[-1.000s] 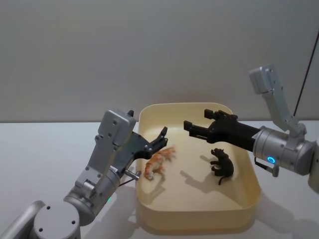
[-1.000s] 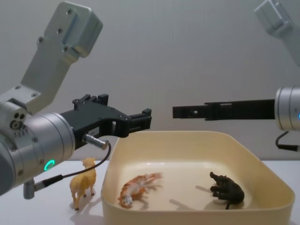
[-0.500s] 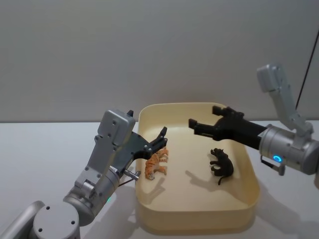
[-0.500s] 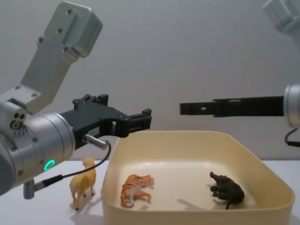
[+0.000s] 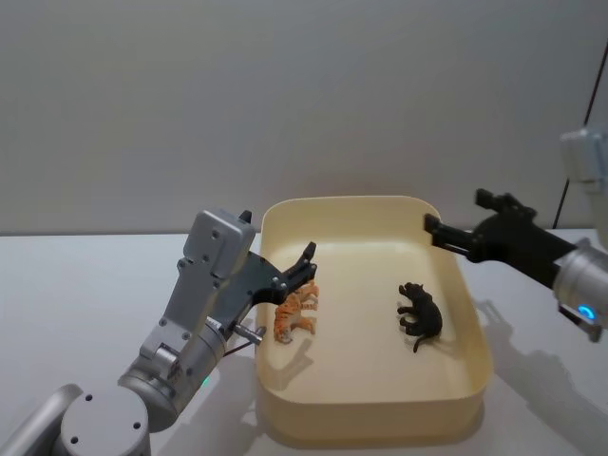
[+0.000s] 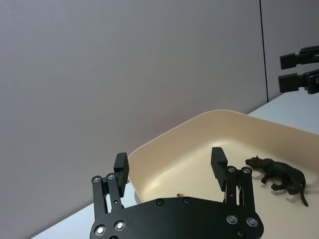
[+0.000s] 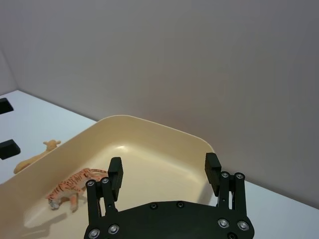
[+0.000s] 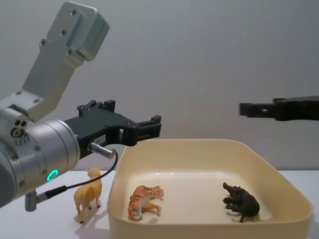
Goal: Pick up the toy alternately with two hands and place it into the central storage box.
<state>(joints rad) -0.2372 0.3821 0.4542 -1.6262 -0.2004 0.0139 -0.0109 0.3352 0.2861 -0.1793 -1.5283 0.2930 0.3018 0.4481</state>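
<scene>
1. Box placement: the central storage box (image 5: 370,423) sits low and centre in the head view, between my arms so either can reach it.
2. My left gripper (image 5: 309,263) hovers over its left rim, spread wide and empty, directly above the tiger (image 5: 294,312).
3. My right gripper (image 5: 454,211), at the right edge, is likewise spread and empty above the right rim.
4. A dark animal (image 5: 420,315) also lies inside. The yellow animal (image 8: 88,194) stands outside, lower left in the chest view, so it is probably next.
</scene>
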